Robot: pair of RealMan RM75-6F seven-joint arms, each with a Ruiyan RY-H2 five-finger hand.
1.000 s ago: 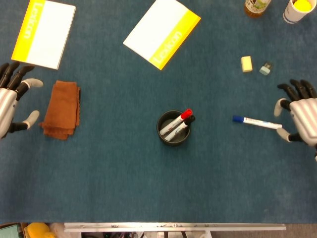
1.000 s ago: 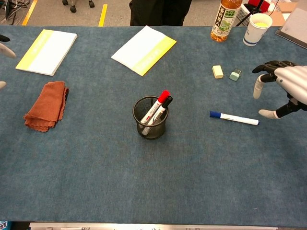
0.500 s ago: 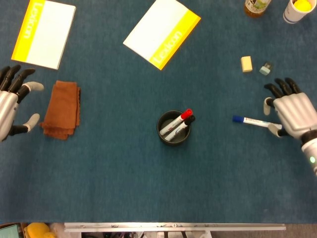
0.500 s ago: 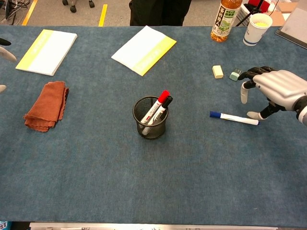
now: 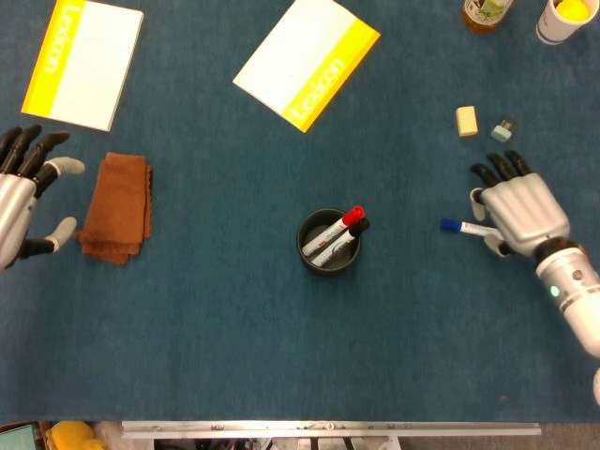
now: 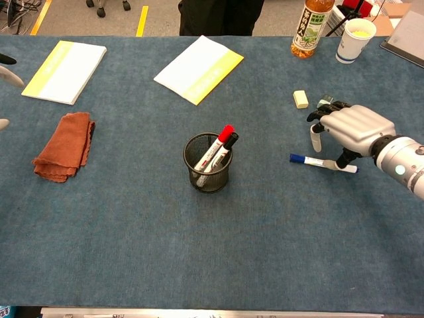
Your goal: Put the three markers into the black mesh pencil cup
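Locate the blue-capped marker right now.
The blue-capped marker lies flat on the table, right of the black mesh pencil cup, directly under the right hand, which hovers over its white end, not gripping it.

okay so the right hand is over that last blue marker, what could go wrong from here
The blue-capped marker lies flat on the table, so the right hand above it may nudge or roll it away instead of pinching it. The mesh cup already holds two markers leaning across its mouth; a third could catch on them or tip the cup. The eraser nearby might get bumped.
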